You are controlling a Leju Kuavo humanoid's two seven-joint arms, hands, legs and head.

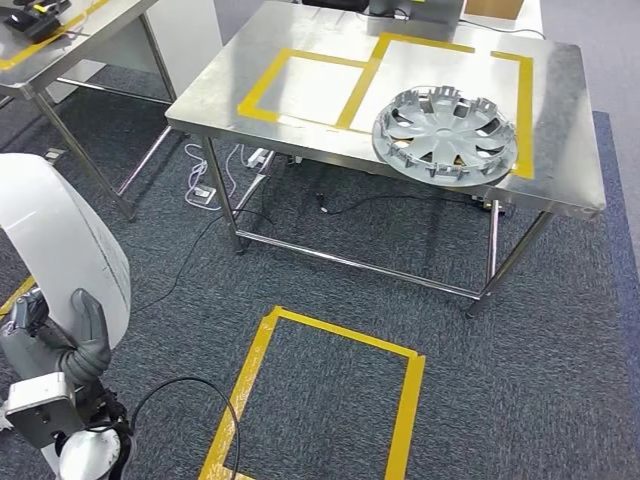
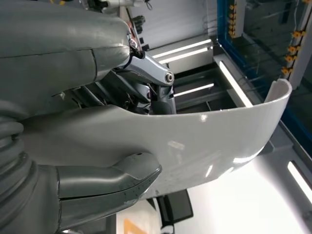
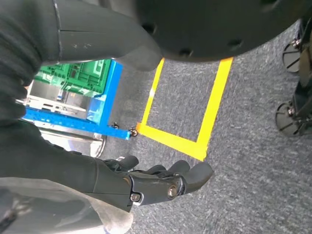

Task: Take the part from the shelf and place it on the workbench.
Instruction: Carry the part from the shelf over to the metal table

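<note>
Steel surface [image 1: 558, 150] ahead, hubcap [image 1: 447, 135] on it. White panel [image 2: 206, 146] clamped in left hand [image 2: 92, 190] fingers; stiff, light, slippery. Right hand [image 3: 154, 183] fingers loosely apart, empty.

A steel worktop [image 1: 317, 105] stands ahead on dark grey carpet, marked with rectangles of yellow tape [image 1: 355, 90]. A silver wheel cover [image 1: 445, 133] lies flat near the worktop's front right corner, across the front line of the right-hand taped rectangle. On the floor in front of the worktop, a yellow tape square [image 1: 324, 390] is laid out. At the lower left, the left hand [image 1: 79, 340] grips a curved white part [image 1: 64, 250]. Cables [image 1: 219, 190] trail under the worktop.
</note>
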